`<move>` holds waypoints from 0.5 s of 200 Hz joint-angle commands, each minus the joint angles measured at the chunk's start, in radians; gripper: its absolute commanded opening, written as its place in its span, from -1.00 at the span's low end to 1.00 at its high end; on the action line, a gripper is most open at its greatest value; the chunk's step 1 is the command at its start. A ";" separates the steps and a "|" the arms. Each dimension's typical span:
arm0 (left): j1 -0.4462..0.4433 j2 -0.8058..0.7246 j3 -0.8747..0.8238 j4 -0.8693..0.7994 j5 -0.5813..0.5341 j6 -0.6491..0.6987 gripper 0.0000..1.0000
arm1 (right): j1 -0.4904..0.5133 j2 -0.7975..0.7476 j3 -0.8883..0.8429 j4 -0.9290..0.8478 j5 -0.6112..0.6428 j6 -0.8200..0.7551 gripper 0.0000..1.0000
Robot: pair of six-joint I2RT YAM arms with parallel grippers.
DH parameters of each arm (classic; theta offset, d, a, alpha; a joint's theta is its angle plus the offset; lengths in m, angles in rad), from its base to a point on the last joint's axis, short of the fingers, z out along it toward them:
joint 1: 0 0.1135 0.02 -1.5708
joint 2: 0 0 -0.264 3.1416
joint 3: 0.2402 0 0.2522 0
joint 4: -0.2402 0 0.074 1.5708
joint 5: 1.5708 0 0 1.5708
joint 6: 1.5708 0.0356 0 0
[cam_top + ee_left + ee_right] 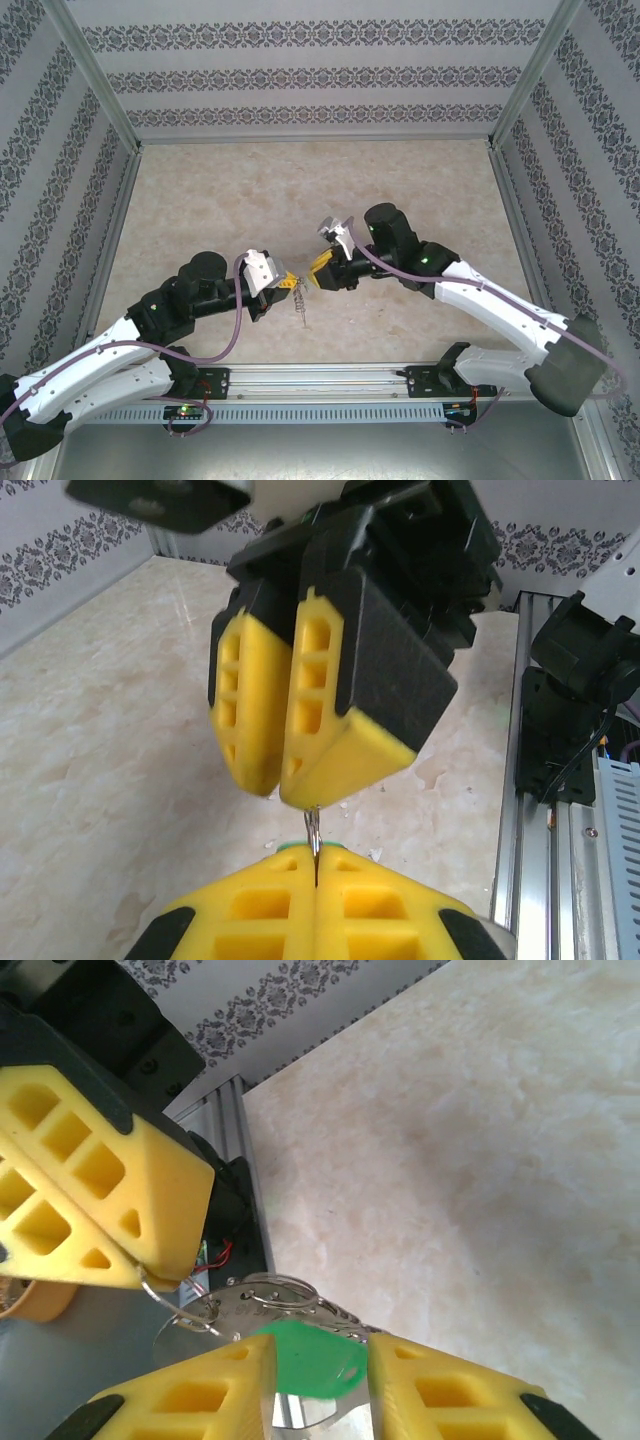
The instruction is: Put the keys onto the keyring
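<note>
Left tool (pixel 315 865): clamped shut on keyring (pixel 314 832).
Right tool (pixel 290 792): slightly parted, key (pixel 310 1360) between its fingers (pixel 200 1400).

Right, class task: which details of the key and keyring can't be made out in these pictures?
Right wrist view: the key, blade mostly hidden behind the right end effector and cut by the bottom edge.
Left wrist view: the keyring, all but a sliver pinched inside the left end effector.
Top view: the chain, links too small.

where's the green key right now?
Low in the right wrist view, the green key sits between the right hand's fingers, next to the keyring pinched by the left hand, near the table's middle.
</note>
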 commanded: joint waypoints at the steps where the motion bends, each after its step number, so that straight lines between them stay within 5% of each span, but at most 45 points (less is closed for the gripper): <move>1: -0.012 -0.012 0.021 0.051 0.020 0.025 -1.00 | 0.015 -0.091 -0.014 -0.006 0.094 -0.073 -0.37; 45: -0.012 -0.008 0.018 0.088 0.087 0.012 -1.00 | 0.068 -0.264 -0.106 0.115 0.110 -0.140 -0.18; 100: -0.012 0.004 0.028 0.172 0.266 -0.048 -1.00 | 0.103 -0.260 -0.112 0.128 0.062 -0.196 -0.15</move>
